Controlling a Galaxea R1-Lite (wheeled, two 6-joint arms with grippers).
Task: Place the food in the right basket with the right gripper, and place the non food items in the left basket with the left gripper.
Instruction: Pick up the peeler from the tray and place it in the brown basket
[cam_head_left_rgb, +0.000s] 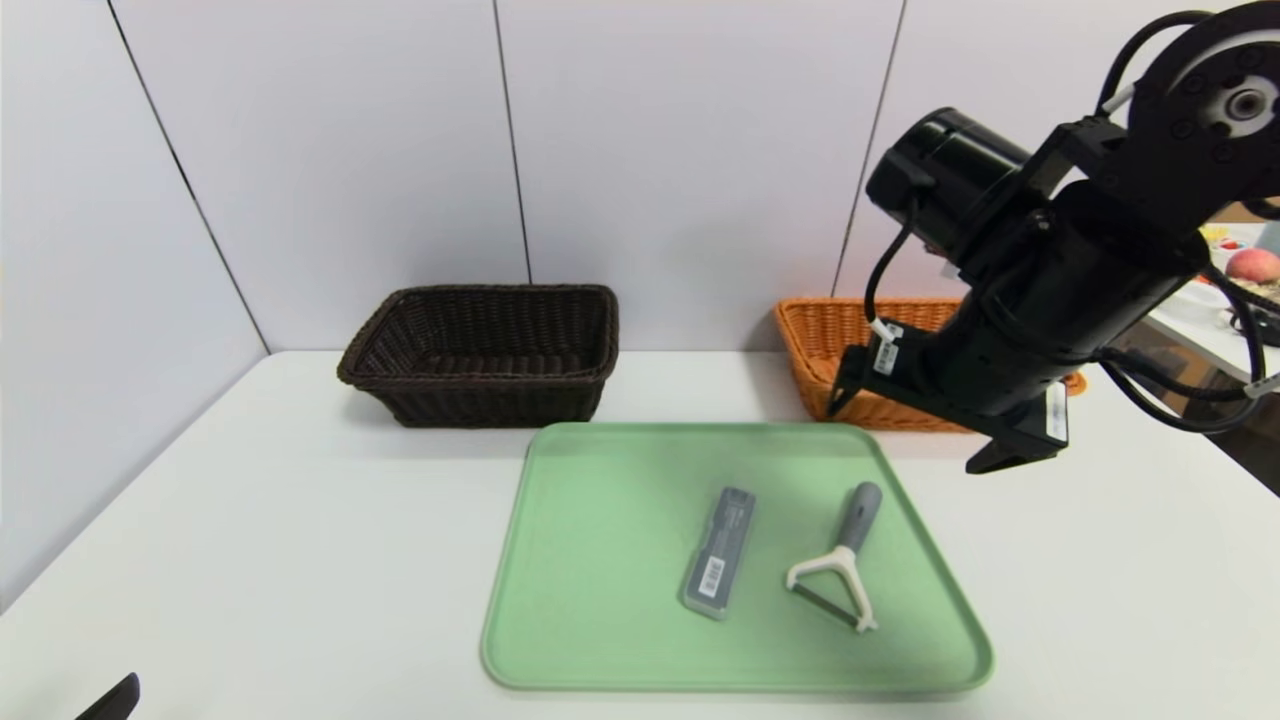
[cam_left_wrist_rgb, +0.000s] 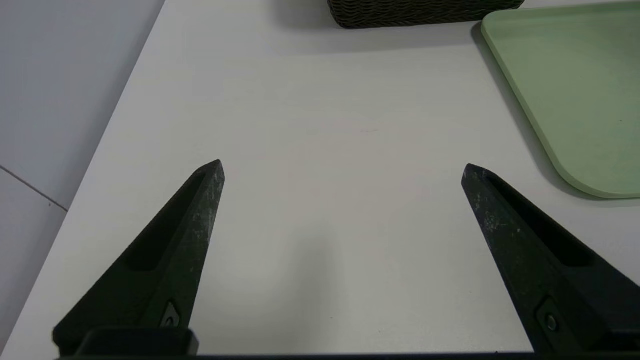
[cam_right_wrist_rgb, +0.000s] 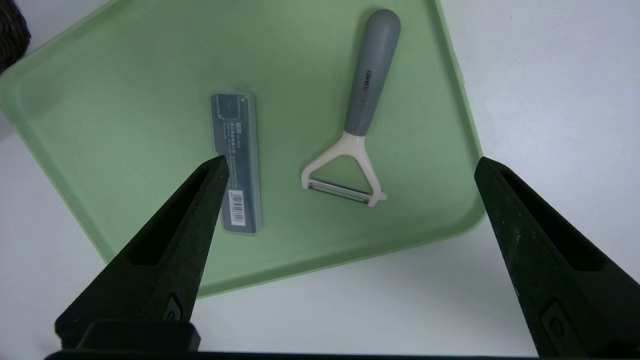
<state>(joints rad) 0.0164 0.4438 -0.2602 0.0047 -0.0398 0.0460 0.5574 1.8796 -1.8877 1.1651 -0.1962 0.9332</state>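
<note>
We have the right gripper (cam_right_wrist_rgb: 352, 165) spread wide with nothing in its grasp, raised near the back right corner of the green tray (cam_head_left_rgb: 600, 560). Our left gripper (cam_left_wrist_rgb: 343, 165) also stands wide and empty, over the table (cam_left_wrist_rgb: 320, 110) to the left of the tray. On the tray lie a peeler (cam_head_left_rgb: 858, 520), toward its right side, and a slim gray case (cam_head_left_rgb: 722, 550) near its middle. Behind the tray sit a dark basket (cam_head_left_rgb: 500, 400) at left and an orange basket (cam_head_left_rgb: 800, 335) at right, which our right arm (cam_head_left_rgb: 1060, 270) partly blocks.
</note>
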